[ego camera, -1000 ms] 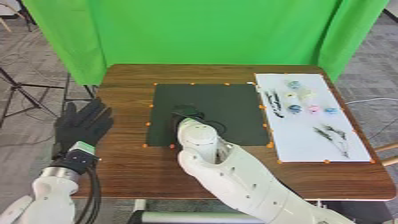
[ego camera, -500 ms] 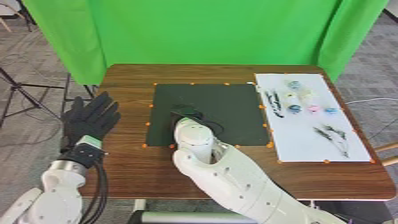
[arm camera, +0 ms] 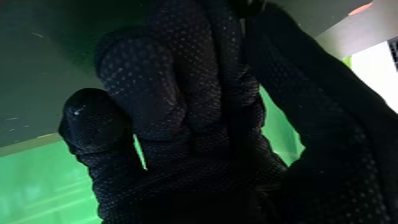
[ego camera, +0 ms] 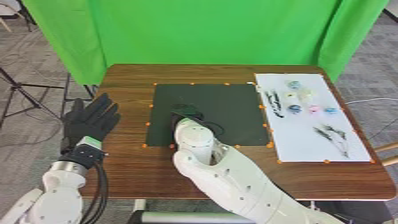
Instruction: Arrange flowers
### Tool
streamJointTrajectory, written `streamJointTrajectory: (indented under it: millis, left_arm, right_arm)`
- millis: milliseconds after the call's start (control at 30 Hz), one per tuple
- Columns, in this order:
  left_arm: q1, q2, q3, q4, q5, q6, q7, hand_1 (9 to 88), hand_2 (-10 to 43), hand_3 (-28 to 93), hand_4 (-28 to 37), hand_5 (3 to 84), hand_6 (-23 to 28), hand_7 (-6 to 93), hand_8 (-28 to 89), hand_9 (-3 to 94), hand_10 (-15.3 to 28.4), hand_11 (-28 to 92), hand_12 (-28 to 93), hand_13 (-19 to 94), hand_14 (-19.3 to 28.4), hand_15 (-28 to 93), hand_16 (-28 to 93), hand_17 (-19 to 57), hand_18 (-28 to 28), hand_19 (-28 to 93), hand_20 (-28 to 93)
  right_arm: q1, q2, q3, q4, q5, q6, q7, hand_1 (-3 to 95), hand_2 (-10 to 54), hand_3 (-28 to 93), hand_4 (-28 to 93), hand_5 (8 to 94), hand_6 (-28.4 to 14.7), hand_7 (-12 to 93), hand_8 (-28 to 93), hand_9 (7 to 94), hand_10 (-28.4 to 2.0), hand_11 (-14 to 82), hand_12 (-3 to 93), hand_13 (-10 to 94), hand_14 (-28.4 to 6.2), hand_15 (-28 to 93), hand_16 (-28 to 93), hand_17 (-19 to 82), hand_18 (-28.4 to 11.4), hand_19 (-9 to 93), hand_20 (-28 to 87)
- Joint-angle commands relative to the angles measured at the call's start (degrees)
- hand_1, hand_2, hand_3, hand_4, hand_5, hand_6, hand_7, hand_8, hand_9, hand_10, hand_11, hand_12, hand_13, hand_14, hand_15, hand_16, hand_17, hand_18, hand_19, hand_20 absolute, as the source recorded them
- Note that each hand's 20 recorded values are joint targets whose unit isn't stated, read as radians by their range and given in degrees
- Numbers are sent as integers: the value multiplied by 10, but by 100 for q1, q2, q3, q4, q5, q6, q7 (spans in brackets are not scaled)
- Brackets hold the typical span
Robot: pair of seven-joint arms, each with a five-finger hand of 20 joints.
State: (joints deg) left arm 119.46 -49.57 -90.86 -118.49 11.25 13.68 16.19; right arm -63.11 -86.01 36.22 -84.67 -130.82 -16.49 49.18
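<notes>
In the head view my right hand (ego camera: 187,110) is low over the left half of the dark mat (ego camera: 226,102), mostly hidden by its wrist. The right wrist view has the black glove of that hand (arm camera: 200,145) close up; whether it holds anything is unclear. Over the table's left edge, my left hand (ego camera: 91,120) is open with its fingers spread. On the white sheet (ego camera: 302,147) at the right lie a dark leafy stem (ego camera: 276,104), blue flowers (ego camera: 294,108), a pink flower (ego camera: 314,108), a pale flower (ego camera: 306,94) and grey-green sprigs (ego camera: 334,134).
The brown table (ego camera: 124,172) has orange markers around the mat and the sheet. A green curtain (ego camera: 213,30) hangs behind its far edge. A black stand (ego camera: 31,95) stands on the floor at the left.
My left hand has moved to the right and slightly farther forward. The right forearm has shifted slightly left, while the right hand stays over nearly the same part of the mat.
</notes>
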Motion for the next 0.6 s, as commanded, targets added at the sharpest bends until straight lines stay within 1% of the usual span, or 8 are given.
streamJointTrajectory:
  millis: [33,167,233,300,333,500,533,600]
  left_arm:
    - [77,-107,-9,-22,-45,-7,-64,279,154,700,-283,396,60,181,-110,311,116,191,62,208,104,290,-118,-44,88,302,55]
    - [204,-118,-58,-69,-52,16,0,278,155,702,-283,396,59,183,-110,311,116,191,62,207,104,291,-118,-44,87,302,55]
    - [329,-115,-113,-127,-74,102,85,278,155,702,-283,396,59,184,-110,310,115,192,63,204,103,289,-119,-44,87,302,55]
    - [476,-130,-180,-212,-90,233,127,277,154,704,-283,395,60,186,-110,308,116,192,63,202,103,288,-118,-44,87,302,55]
    - [430,-108,-154,-201,-86,261,144,277,154,705,-283,395,60,187,-110,305,115,193,63,196,105,290,-117,-45,87,304,56]
    - [572,-163,-190,-246,-149,248,260,277,154,708,-283,396,62,191,-112,298,113,194,64,184,104,295,-117,-46,88,308,57]
    - [581,-184,-215,-232,-134,209,227,277,153,708,-283,396,62,190,-112,297,113,194,64,183,104,296,-117,-46,88,308,57]
    - [582,-174,-217,-225,-145,103,335,277,153,708,-283,396,62,191,-112,296,113,194,64,181,103,297,-118,-46,88,308,57]
  right_arm:
    - [-178,172,-39,-1,-161,-136,25,385,-77,719,-155,717,-39,401,181,829,-151,350,302,811,-101,551,325,498,-237,932,390]
    - [-139,237,-45,-105,-216,-137,-8,358,-77,717,-166,720,-43,385,148,828,-153,349,299,809,-103,553,321,497,-239,932,398]
    - [-131,251,-33,-167,-234,-211,-74,320,-82,717,-161,726,-46,417,-71,826,-153,349,300,805,-105,555,318,499,-239,932,406]
    - [-173,269,10,-304,-153,-358,-82,311,-87,710,-161,724,-48,418,-91,824,-156,348,301,801,-107,556,318,499,-238,932,408]
    - [-147,299,16,-373,-134,-374,-62,310,-88,708,-161,723,-48,416,-93,823,-156,348,300,800,-107,557,317,498,-238,932,409]
    - [-108,400,129,-718,-88,-560,-63,291,-92,677,-165,716,-57,385,-91,808,-164,337,295,783,-117,552,310,493,-239,932,411]
    - [-109,463,190,-858,3,-651,-41,289,-93,674,-165,716,-58,381,-90,807,-164,335,294,782,-118,552,309,493,-239,932,411]
    - [-102,668,397,-1326,299,-900,57,286,-93,662,-165,710,-63,365,-85,800,-169,331,293,778,-121,551,306,491,-240,932,413]
